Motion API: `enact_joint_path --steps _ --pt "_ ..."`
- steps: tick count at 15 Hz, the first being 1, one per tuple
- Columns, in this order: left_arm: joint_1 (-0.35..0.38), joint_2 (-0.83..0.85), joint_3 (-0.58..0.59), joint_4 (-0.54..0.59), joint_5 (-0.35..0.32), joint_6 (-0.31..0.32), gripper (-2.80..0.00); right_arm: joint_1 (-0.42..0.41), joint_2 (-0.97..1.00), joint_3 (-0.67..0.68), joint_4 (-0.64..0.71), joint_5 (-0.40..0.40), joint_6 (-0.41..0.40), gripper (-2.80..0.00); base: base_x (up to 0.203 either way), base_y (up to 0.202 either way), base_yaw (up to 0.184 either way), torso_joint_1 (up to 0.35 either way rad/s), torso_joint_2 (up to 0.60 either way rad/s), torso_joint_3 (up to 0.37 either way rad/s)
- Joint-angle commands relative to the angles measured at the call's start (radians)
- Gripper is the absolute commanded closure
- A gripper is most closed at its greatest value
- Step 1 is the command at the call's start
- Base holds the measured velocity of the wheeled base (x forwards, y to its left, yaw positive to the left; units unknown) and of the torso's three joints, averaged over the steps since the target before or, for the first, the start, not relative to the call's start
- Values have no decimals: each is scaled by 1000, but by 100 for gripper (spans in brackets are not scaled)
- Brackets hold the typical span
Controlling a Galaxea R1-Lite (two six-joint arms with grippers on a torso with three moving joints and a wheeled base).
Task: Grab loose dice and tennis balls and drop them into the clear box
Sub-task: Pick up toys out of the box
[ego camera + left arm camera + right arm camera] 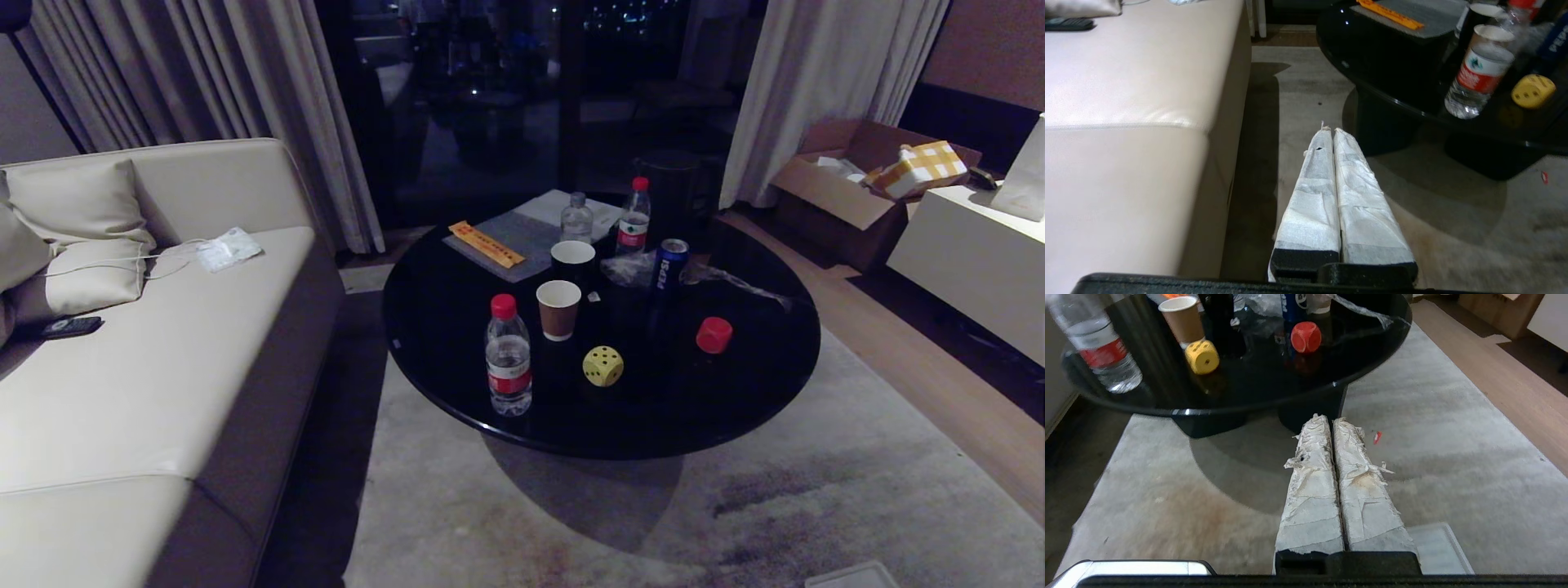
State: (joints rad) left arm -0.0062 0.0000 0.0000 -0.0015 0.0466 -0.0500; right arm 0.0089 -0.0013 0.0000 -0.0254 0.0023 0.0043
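Note:
A yellow die (602, 365) with dark pips sits near the front of the round black table (441, 359); it also shows in both wrist views (1533, 90) (1202, 356). A red die (713, 335) (1306, 337) rests to its right on the same table. A corner of the clear box (853, 576) (1439, 547) lies on the carpet, close in front of me on the right. No tennis balls are in view. My left gripper (1331, 131) and right gripper (1331, 418) hang over the carpet short of the table, both shut and empty.
A water bottle (508, 357), a paper cup (558, 309), a black cup (573, 260), a Pepsi can (671, 263) and two more bottles crowd the table around the dice. A beige sofa (122, 367) stands to the left. A cardboard box (841, 192) is at the far right.

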Motion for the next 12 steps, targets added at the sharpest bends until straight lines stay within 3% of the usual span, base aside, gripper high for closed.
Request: enact_joint_path --steps 1,12 --pt "0 2 2 0 1 -1 0 0 1 10 -1 1 0 0 181 0 3 10 5 5" --pt "0 2 2 0 -1 2 0 0 1 10 -1 1 0 0 183 0 -1 2 2 2"
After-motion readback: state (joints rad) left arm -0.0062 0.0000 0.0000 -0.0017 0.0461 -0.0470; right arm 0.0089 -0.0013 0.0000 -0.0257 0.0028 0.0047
